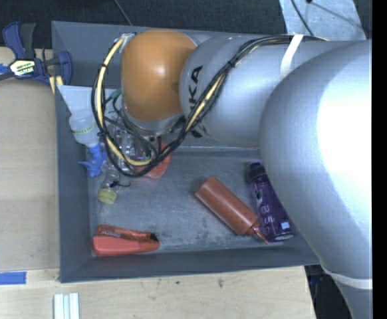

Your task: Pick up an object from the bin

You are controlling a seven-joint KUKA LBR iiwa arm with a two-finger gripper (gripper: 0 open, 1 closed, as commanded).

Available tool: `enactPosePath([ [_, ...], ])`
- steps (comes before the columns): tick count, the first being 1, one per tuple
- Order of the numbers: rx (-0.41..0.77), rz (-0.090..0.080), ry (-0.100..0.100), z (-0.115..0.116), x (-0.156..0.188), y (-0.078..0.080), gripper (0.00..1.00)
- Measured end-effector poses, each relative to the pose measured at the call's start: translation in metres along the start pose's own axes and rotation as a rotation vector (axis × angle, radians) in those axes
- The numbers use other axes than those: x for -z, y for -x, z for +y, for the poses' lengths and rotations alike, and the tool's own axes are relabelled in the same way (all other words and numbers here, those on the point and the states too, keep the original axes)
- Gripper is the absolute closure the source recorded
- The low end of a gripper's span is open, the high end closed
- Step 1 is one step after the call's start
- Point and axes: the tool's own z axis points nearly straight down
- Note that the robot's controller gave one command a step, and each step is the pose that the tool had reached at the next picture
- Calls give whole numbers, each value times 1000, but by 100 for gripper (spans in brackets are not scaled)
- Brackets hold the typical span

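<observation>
My gripper (pixel 132 146) hangs low over the left part of the bin, beneath the arm's orange cover and cables. Just right of it a small red thing (pixel 159 169) peeks out from under it, mostly hidden. To its left lie a blue piece (pixel 94 162) and a clear plastic bottle (pixel 82 123) against the left wall. A small yellowish thing (pixel 106 195) lies just below the gripper.
A red-orange tool (pixel 124 242) lies along the front wall at the left. A brown bottle (pixel 225 207) lies slantwise at mid-right, touching a purple bottle (pixel 268 205). The arm covers the bin's back and right side.
</observation>
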Motion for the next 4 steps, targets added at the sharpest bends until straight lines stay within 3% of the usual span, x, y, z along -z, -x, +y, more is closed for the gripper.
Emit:
enactPosePath([
  [1,-3,-6,1,-1,5,1,0],
  [2,298,-13,1,3,-43,-3,0],
  [3,354,-4,0,3,-30,-15,0],
  [4,381,-12,1,2,-1,-14,0],
])
